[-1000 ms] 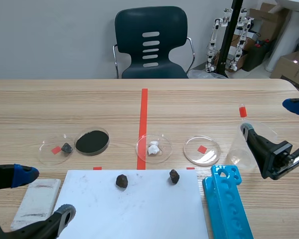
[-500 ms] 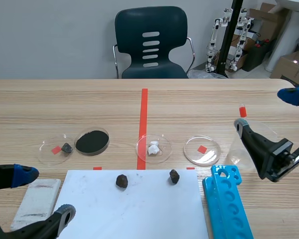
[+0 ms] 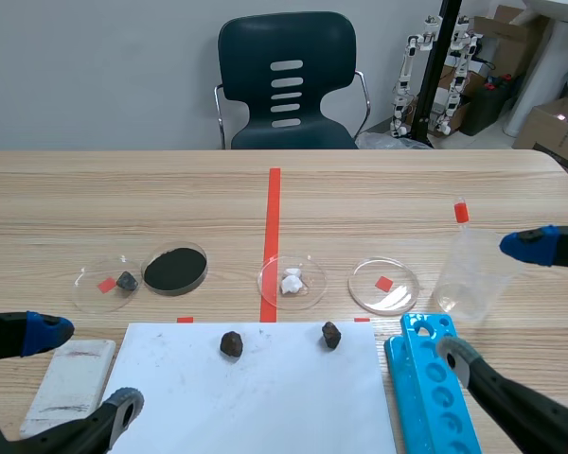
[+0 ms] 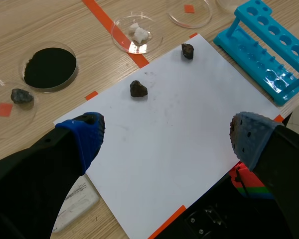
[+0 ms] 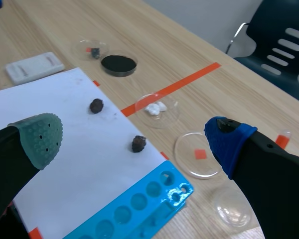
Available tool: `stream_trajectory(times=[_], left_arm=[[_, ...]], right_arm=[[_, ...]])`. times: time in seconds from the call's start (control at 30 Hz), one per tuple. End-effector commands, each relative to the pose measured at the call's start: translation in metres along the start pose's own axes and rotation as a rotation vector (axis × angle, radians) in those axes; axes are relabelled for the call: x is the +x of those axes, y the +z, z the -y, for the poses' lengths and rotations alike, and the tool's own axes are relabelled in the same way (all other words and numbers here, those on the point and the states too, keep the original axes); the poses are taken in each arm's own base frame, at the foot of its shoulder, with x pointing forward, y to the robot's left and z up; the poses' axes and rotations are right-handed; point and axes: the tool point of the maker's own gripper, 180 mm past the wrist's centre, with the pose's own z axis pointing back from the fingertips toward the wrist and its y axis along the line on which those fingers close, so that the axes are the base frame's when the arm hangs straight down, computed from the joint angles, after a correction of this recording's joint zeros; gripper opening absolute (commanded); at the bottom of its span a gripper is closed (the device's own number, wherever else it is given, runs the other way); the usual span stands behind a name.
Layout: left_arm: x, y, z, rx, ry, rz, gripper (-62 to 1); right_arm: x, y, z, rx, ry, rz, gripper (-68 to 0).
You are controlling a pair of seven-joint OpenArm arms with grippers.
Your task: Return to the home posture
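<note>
Left gripper (image 3: 85, 369) is shown low at the near left of the table (image 3: 123, 199), jaws wide apart, nothing held. A white block (image 3: 71, 378) lies under it, beside a paper sheet (image 3: 265, 407).

Listed L to R, farther back: a dish w/ a grey stone (image 3: 85, 280), a dish of black powder (image 3: 204, 270), a dish w/ white lumps (image 3: 267, 280), and an empty dish (image 3: 398, 295). Two dark stones (image 3: 231, 343) rest on the sheet's far edge. A blue rack (image 3: 431, 388) lies just R of the sheet, w/ a clear cup (image 3: 469, 274) beyond it.

At far R, the right gripper (image 3: 490, 298) is also spread wide and empty, one finger over the rack, the other past the cup.

No object is called for by the task, so nothing needs to be gripped; only the arms are to be parked. Unloaded, they are judged free to move. The cup looks light and easily tipped, so it is best given room.
</note>
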Motion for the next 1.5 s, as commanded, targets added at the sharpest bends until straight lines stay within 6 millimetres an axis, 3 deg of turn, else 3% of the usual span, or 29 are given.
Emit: stream_trajectory(times=[0.0, 0.17, 0.33, 1.47], left_arm=[[0.012, 0.001, 0.004, -0.007, 0.003, 0.039, -8.2], [0.012, 0.001, 0.004, -0.007, 0.003, 0.039, -8.2], [0.012, 0.001, 0.004, -0.007, 0.003, 0.039, -8.2], [0.012, 0.001, 0.004, -0.007, 0.003, 0.039, -8.2]], right_arm=[[0.008, 0.001, 0.001, 0.002, -0.006, 0.038, -8.2], [0.011, 0.015, -0.013, 0.04, -0.045, 0.057, -8.2], [0.01, 0.024, -0.014, 0.039, -0.048, 0.048, -8.2], [0.026, 0.025, -0.013, 0.036, -0.05, 0.136, -8.2]])
